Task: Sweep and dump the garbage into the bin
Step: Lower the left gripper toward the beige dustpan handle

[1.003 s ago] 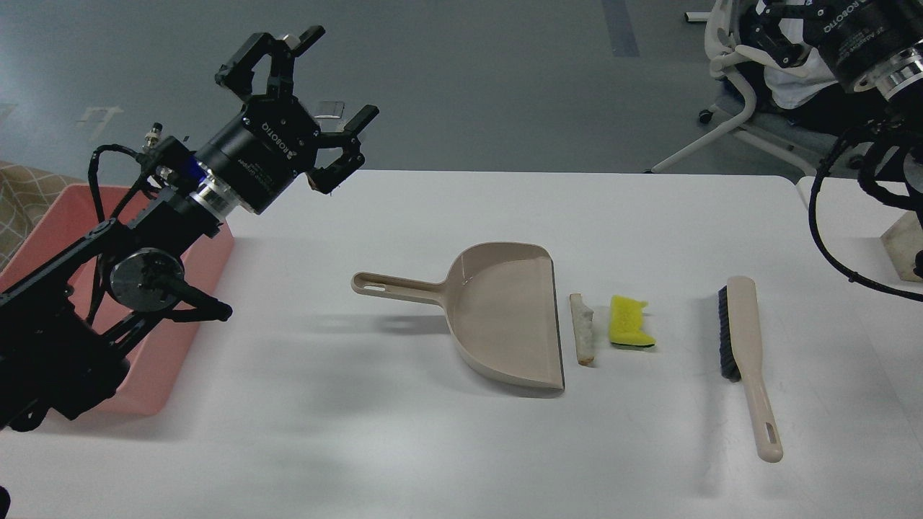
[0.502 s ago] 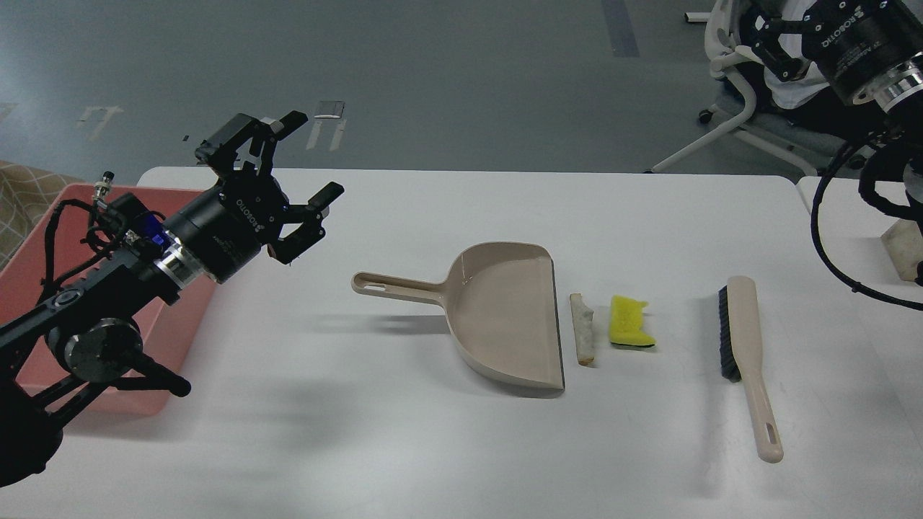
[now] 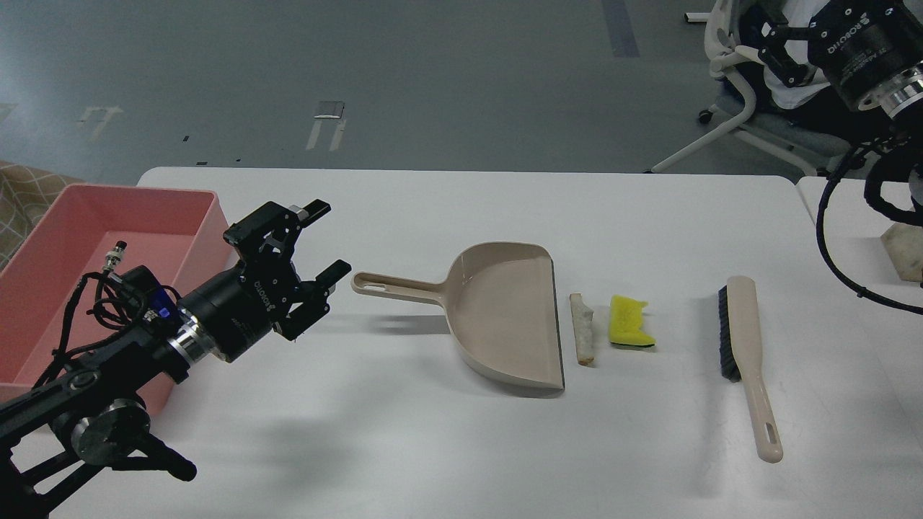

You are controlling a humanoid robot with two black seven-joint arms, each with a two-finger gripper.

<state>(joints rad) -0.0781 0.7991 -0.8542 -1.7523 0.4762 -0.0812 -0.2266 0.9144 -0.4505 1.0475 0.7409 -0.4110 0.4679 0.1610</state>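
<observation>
Left pincer [image 3: 311, 249]: fingers spread wide, holding nothing, just left of the dustpan handle tip, over the desk.
Right pincer [image 3: 782, 45]: up past the far right corner; fingers spread wide.
Bin [image 3: 43, 303]: pink, at the left edge of the desk.
Dustpan [image 3: 497, 317]: beige, mid desk, mouth facing right.
Crust [image 3: 583, 328]: lies just right of the dustpan mouth.
Sponge [image 3: 629, 321]: yellow, just right of the crust.
Brush [image 3: 746, 353]: toward the right edge, handle pointing at the near edge.
</observation>
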